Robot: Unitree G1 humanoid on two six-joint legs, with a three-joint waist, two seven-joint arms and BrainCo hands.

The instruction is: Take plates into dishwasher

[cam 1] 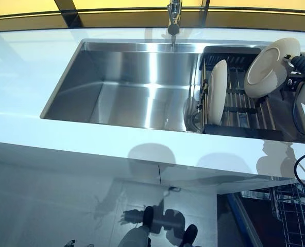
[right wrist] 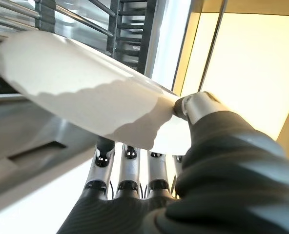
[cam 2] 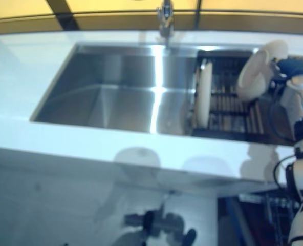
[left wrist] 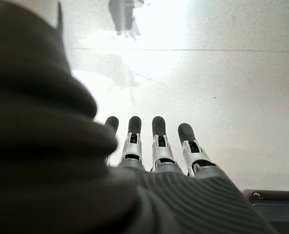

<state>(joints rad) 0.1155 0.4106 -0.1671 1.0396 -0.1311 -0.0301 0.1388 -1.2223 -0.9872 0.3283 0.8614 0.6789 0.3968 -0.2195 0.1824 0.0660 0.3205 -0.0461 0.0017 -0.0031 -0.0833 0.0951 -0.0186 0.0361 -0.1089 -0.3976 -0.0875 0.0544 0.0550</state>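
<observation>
My right hand [right wrist: 134, 165] pinches a white plate [cam 1: 268, 67] by its rim, thumb over, fingers under, above the dark wire rack [cam 1: 245, 105] in the steel sink [cam 1: 121, 82]. Glazed, stiff, slippery, breakable, I'd judge, so the rim is best. Another plate [cam 1: 217, 91] stands upright in the rack. My left hand [left wrist: 154, 146] hangs relaxed, empty.

A kitchen: steel sink [cam 1: 137, 92], tap [cam 1: 173, 18], white counter [cam 1: 18, 67], dish rack [cam 1: 245, 110].

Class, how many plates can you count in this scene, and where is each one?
2. One round white plate stands on edge in the dark dish rack in the sink; the other white plate is pinched in the right hand above the rack.
</observation>
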